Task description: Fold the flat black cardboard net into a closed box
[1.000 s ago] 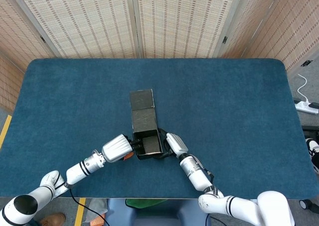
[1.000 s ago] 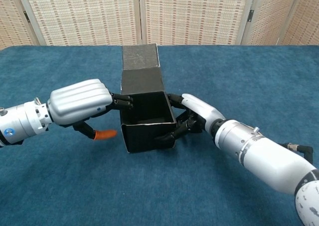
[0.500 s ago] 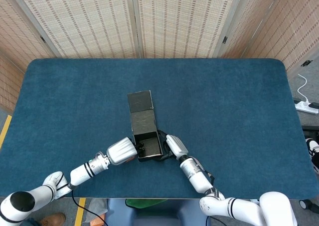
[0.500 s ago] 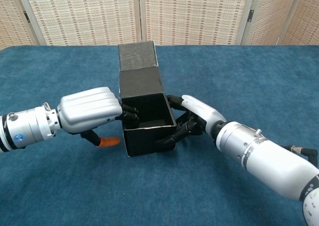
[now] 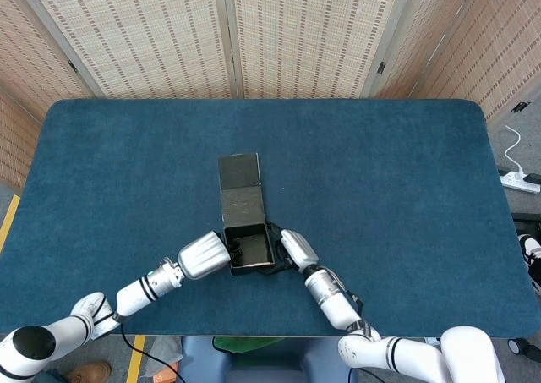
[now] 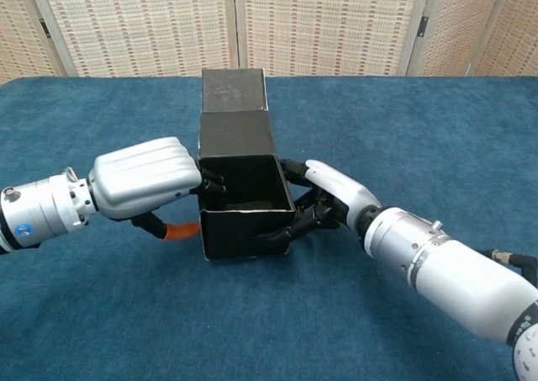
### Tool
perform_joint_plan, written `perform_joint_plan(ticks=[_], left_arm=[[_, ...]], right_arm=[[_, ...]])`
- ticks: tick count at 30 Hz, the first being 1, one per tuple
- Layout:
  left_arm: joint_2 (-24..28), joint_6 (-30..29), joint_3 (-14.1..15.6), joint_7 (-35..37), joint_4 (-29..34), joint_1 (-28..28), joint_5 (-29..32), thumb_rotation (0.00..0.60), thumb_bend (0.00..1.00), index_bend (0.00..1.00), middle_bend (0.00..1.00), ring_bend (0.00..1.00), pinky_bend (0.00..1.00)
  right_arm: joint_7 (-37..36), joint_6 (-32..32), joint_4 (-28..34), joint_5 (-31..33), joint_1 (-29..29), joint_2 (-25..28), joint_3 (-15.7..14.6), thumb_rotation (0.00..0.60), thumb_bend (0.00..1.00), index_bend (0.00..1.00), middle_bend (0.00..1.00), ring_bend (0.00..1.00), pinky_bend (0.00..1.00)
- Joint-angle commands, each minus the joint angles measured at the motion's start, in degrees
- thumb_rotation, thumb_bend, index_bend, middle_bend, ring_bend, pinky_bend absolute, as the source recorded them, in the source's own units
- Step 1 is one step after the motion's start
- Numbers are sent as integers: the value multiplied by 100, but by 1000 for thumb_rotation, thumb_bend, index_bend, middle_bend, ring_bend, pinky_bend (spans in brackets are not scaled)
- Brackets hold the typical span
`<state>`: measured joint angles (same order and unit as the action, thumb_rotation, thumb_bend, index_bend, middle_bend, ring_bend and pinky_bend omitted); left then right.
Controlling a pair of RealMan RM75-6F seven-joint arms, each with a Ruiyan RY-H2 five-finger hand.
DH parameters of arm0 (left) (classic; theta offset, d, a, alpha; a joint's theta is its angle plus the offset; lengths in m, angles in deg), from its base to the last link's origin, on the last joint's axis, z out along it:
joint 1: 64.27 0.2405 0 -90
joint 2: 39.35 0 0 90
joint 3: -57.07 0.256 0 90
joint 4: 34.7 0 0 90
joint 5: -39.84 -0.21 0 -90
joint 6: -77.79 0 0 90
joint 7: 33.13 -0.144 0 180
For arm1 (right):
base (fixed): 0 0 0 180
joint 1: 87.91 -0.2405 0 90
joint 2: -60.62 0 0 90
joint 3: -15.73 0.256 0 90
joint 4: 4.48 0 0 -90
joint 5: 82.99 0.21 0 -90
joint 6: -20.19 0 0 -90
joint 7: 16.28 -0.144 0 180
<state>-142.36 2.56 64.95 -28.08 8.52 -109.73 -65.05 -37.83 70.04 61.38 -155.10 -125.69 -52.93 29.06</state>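
Head view: the box (image 5: 248, 246) stands near the front edge of the table (image 5: 380, 188), about midway along it, its lid panels rising at the rear. The left hand (image 5: 205, 255) grips the left wall; the right hand (image 5: 292, 248) grips the right wall. This two-sided grip likely keeps the walls upright.

Chest view: the left hand (image 6: 145, 176) hooks dark fingertips over the left rim. The right hand (image 6: 324, 198) wraps fingers (image 6: 286, 230) round the front right corner. The box (image 6: 244, 204) is open on top; nothing shows inside. The lid is not yet folded over.
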Motion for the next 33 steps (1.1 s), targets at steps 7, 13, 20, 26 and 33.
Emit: perform_joint_plan(ticks=[7, 13, 20, 26, 33], left_arm=[[-83, -91, 5, 136, -150, 51, -22, 600, 361, 660, 634, 813, 838], [-7, -134, -19, 118, -42, 77, 5, 600, 361, 497, 526, 812, 831], [199, -288, -104, 134, 286, 142, 77, 600, 362, 284, 342, 791, 811], [528, -557, -236, 203, 750, 219, 141, 600, 361, 231, 285, 776, 821], [1052, -504, -399, 946, 1685, 368, 523, 600, 356, 175, 248, 768, 860]], right_arm=[[42, 59, 52, 34, 39, -16, 27, 600, 219, 495, 502, 769, 1000], [80, 74, 46, 69, 49, -35, 56, 600, 219, 495, 502, 769, 1000], [121, 93, -22, 120, 27, -101, 128, 600, 219, 495, 487, 768, 1000], [170, 154, -207, 175, -26, -222, 258, 600, 219, 455, 437, 766, 1000], [128, 55, -482, 337, -167, -454, 460, 600, 214, 171, 235, 739, 1000]])
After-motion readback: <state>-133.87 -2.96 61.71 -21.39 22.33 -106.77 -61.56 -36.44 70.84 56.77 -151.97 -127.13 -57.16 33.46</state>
